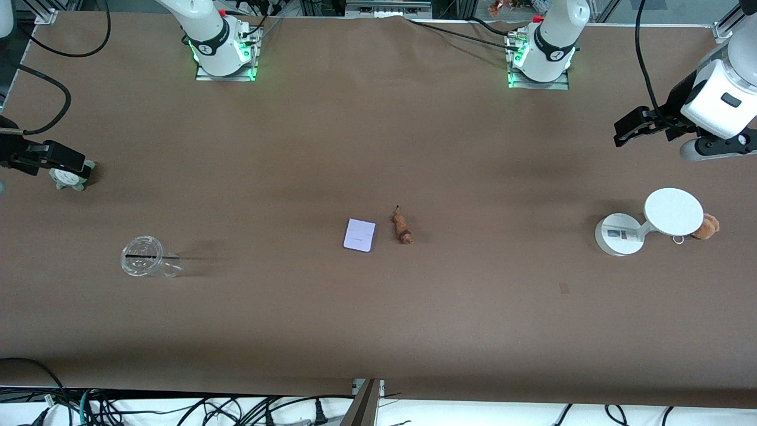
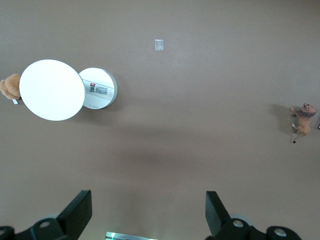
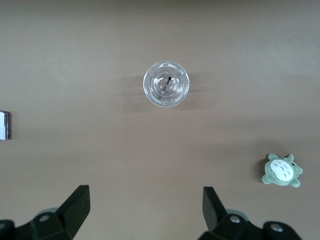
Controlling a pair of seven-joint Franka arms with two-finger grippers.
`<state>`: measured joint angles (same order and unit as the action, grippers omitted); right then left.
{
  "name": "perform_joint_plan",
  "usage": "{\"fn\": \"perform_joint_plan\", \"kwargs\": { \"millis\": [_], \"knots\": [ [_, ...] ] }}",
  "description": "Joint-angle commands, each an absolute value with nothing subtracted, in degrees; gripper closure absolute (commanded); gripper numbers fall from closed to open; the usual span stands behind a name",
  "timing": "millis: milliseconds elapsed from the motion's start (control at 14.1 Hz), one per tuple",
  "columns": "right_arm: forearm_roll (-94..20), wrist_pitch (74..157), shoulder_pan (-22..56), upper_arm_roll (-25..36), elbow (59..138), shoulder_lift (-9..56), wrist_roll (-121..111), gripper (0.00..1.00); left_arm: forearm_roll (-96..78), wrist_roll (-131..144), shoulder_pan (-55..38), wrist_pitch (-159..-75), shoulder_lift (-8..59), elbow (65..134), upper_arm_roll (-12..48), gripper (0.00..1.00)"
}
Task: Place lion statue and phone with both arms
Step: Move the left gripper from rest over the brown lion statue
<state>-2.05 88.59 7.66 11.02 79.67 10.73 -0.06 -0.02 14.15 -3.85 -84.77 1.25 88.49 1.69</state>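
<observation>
The phone (image 1: 359, 235), a pale lavender-white slab, lies flat at the middle of the table. The lion statue (image 1: 403, 227), small and reddish-brown, lies beside it toward the left arm's end. The left wrist view shows the lion statue (image 2: 304, 121) at its edge. The right wrist view shows only an edge of the phone (image 3: 3, 125). My left gripper (image 1: 628, 128) is open and empty, up in the air over the left arm's end of the table, apart from both things. My right gripper (image 1: 70, 158) is open and empty over the right arm's end.
A white two-disc stand (image 1: 650, 220) with an orange-brown plush (image 1: 707, 226) beside it stands at the left arm's end. A clear lidded cup (image 1: 144, 256) and a grey-green plush (image 1: 71, 177) are at the right arm's end. A small tape mark (image 1: 564, 288) is on the table.
</observation>
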Motion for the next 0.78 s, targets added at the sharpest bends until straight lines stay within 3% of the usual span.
{"fn": "perform_joint_plan", "kwargs": {
  "millis": [0,355,567,709],
  "knots": [
    [-3.1,88.5,7.6,11.2,79.1,10.7,-0.1,0.00,-3.0,14.1,-3.3,-85.9,-0.3,90.3,1.4,0.00],
    [-3.1,88.5,7.6,11.2,79.0,10.7,-0.1,0.00,-3.1,14.1,-4.3,-85.2,0.3,89.9,1.8,0.00],
    [-3.1,88.5,7.5,11.2,79.1,10.7,-0.1,0.00,-9.1,16.4,-5.5,-86.2,7.9,89.5,6.0,0.00],
    [-3.1,88.5,7.7,11.2,79.1,10.7,0.1,0.00,-9.2,24.0,-6.3,-91.7,13.0,87.2,9.9,0.00]
  ]
}}
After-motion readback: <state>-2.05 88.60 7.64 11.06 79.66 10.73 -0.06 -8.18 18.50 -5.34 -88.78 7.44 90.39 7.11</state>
